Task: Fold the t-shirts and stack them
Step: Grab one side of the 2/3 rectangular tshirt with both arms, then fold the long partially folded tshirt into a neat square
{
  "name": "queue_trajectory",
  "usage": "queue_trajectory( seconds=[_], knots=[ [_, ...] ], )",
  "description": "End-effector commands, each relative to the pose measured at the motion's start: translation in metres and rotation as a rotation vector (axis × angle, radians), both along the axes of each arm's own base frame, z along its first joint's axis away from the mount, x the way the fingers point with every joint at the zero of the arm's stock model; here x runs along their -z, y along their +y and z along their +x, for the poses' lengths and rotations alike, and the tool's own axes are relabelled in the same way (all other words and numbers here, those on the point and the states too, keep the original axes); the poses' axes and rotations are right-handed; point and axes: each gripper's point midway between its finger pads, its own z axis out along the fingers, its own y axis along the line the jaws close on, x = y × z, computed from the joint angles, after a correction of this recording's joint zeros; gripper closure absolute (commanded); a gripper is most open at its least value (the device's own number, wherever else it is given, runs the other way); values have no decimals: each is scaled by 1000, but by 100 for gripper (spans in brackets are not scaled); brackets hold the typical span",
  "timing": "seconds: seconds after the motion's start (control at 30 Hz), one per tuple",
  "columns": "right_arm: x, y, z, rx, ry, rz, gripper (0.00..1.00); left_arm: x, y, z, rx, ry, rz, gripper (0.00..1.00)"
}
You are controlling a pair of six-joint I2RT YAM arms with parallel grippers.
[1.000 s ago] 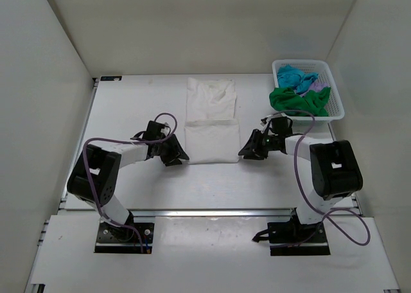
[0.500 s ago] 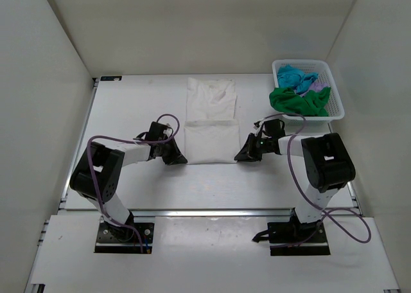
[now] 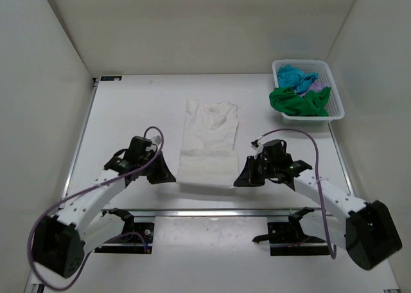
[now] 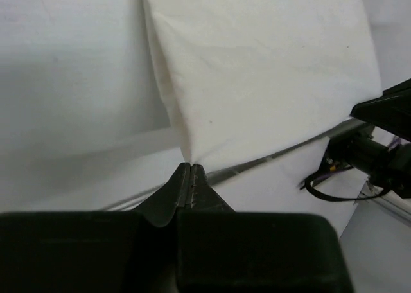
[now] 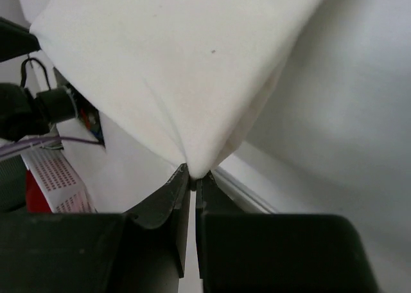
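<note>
A cream-white t-shirt (image 3: 209, 139) lies lengthwise on the middle of the table, its near end raised a little off the surface. My left gripper (image 3: 170, 176) is shut on the near left corner, and the cloth (image 4: 257, 68) spreads away from the pinched tips (image 4: 191, 166). My right gripper (image 3: 237, 180) is shut on the near right corner, where the cloth (image 5: 180, 68) bunches into the tips (image 5: 191, 175). The green t-shirt (image 3: 298, 101), the turquoise-blue one (image 3: 294, 76) and the pale lilac one (image 3: 314, 84) lie crumpled in the basket.
A white lattice basket (image 3: 302, 62) stands at the back right corner. White walls close in the table on the left, right and back. A metal rail (image 3: 212, 213) runs along the near edge, just behind both grippers.
Both grippers closed on the near corners of the cream-white t-shirt and drew back toward the near edge. The whole shirt slid nearer with them.
</note>
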Motion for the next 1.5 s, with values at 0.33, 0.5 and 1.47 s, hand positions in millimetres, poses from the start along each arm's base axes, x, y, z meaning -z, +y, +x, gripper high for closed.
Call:
queue_trajectory(
  seconds=[0.33, 0.5, 1.47],
  knots=[
    [-116, -19, 152, 133, -296, -58, 100, -123, -8, 119, -55, -240, 74, 100],
    [-124, -20, 249, 150, -327, -70, 100, -129, -10, 206, -137, -287, 120, 100],
    [-96, 9, 400, 78, -292, -51, 100, -54, -106, 284, -139, -225, -54, 67]
  ],
)
